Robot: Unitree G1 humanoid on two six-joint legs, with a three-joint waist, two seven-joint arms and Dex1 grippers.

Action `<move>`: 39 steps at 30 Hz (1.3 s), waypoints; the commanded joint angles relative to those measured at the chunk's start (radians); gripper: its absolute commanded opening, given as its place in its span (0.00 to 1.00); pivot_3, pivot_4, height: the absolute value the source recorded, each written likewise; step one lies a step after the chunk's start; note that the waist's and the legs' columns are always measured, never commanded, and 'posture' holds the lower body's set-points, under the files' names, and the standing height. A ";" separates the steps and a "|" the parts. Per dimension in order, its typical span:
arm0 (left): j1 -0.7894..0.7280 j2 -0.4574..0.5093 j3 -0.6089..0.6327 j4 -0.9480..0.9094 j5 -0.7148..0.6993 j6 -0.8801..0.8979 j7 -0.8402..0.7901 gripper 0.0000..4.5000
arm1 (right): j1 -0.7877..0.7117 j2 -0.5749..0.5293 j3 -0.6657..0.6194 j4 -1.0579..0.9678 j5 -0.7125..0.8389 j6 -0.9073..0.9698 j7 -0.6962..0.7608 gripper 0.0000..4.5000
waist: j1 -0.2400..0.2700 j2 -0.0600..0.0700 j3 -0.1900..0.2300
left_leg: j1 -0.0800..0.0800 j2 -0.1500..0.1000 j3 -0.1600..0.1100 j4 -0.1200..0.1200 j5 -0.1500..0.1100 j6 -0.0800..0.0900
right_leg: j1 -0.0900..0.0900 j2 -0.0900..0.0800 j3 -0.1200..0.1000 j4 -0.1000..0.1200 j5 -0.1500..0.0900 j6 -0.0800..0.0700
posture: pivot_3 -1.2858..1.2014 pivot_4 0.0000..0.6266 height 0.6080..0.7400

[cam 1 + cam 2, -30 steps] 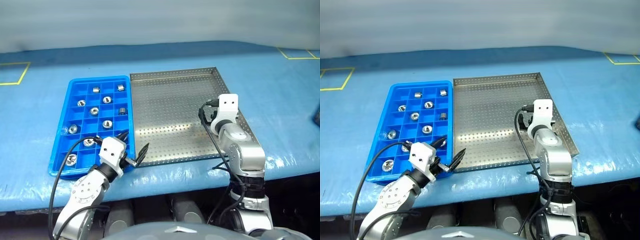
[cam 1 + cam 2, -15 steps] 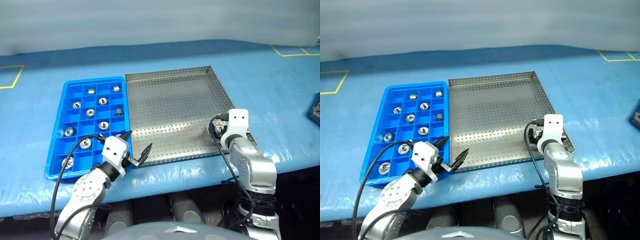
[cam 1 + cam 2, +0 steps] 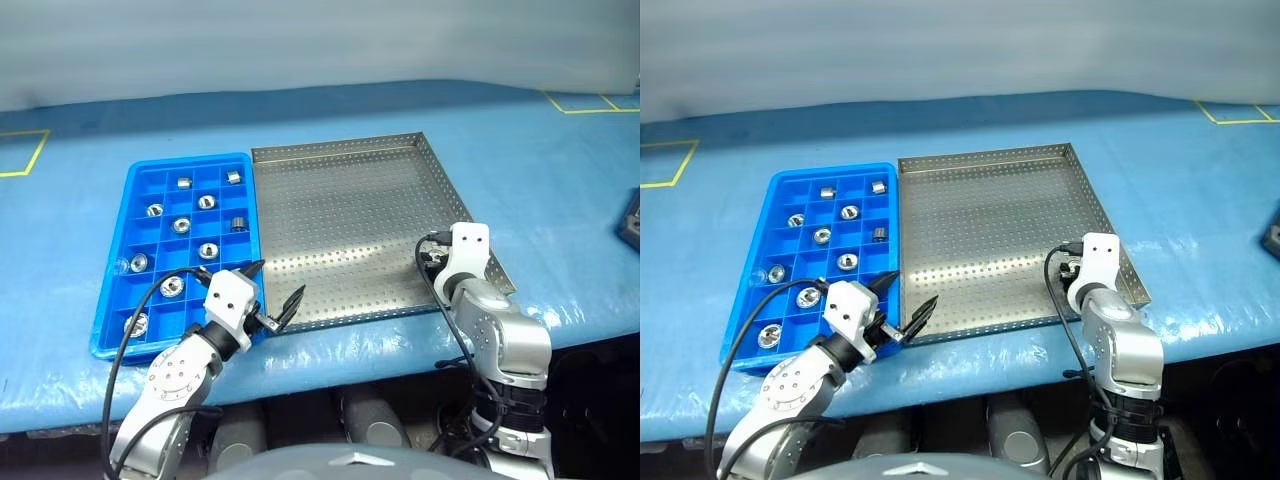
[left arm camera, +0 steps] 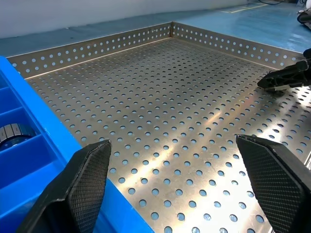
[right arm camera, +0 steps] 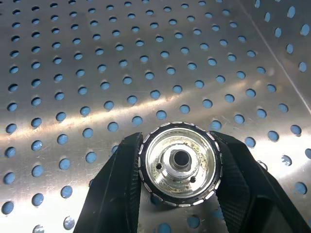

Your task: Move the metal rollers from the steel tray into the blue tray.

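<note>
Right gripper clamped around a shiny ribbed metal roller over the perforated steel tray near its right rim, left gripper spread wide at the ridged blue tray, rollers in its square compartments, blue-covered desk.

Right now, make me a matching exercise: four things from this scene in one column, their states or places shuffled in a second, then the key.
Things
1. left gripper
2. right gripper
3. blue tray
4. steel tray

States or places
A. shut on a metal roller
B. perforated floor, to the right of the other tray
C. jaws open, holding nothing
D. rollers lying in several of its compartments

Pairs: 1-C, 2-A, 3-D, 4-B
</note>
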 commanded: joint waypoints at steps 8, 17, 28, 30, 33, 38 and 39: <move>0.088 -0.019 0.047 -0.063 0.025 -0.040 0.077 1.00 | -0.240 -0.043 0.350 -0.033 0.055 -0.031 0.188 0.38 | 0.017 0.001 0.000 | 0.001 0.000 0.000 -0.001 0.000 0.000 | 0.000 0.000 0.000 0.000 0.000 0.000 | 0.54 0.24 1.00; 0.289 -0.080 0.108 -0.185 0.059 -0.109 0.186 1.00 | -0.402 0.031 0.509 0.154 0.063 -0.173 0.320 0.38 | 0.105 0.000 0.001 | -0.001 0.000 -0.002 -0.002 0.000 0.000 | -0.001 0.000 -0.003 -0.001 -0.001 -0.002 | 0.64 0.24 1.00; 0.556 -0.170 0.131 -0.226 0.126 -0.277 0.278 1.00 | -0.391 0.114 0.632 0.183 0.109 -0.165 0.430 0.38 | 0.208 -0.001 0.001 | -0.003 0.000 -0.002 -0.002 0.000 0.000 | -0.003 -0.001 -0.004 -0.002 -0.003 -0.004 | 0.70 0.24 1.00; 0.587 -0.177 0.128 -0.224 0.113 -0.294 0.273 1.00 | -0.375 0.102 0.670 0.176 0.108 -0.156 0.447 0.38 | 0.219 -0.001 0.001 | -0.003 0.000 -0.001 -0.002 0.000 0.000 | -0.004 -0.001 -0.004 -0.003 -0.003 -0.004 | 0.70 0.24 1.00; 0.617 -0.187 0.131 -0.221 0.105 -0.311 0.271 1.00 | -0.356 0.091 0.707 0.176 0.105 -0.139 0.457 0.38 | 0.235 -0.001 0.001 | -0.007 0.000 -0.001 -0.002 0.000 0.000 | -0.008 -0.001 -0.004 -0.003 -0.003 -0.004 | 0.71 0.24 1.00; 0.635 -0.192 0.122 -0.220 0.113 -0.317 0.273 1.00 | -0.328 0.076 0.738 0.186 0.102 -0.107 0.465 0.38 | 0.254 -0.001 0.001 | -0.015 0.000 -0.001 -0.001 0.000 0.000 | -0.015 -0.001 -0.005 -0.002 -0.003 -0.004 | 0.71 0.24 1.00; 0.635 -0.193 0.120 -0.220 0.115 -0.316 0.275 1.00 | -0.322 0.070 0.745 0.190 0.102 -0.101 0.469 0.38 | 0.256 -0.001 0.001 | -0.015 0.000 -0.001 -0.001 0.000 0.000 | -0.015 -0.001 -0.005 -0.002 -0.003 -0.004 | 0.71 0.24 1.00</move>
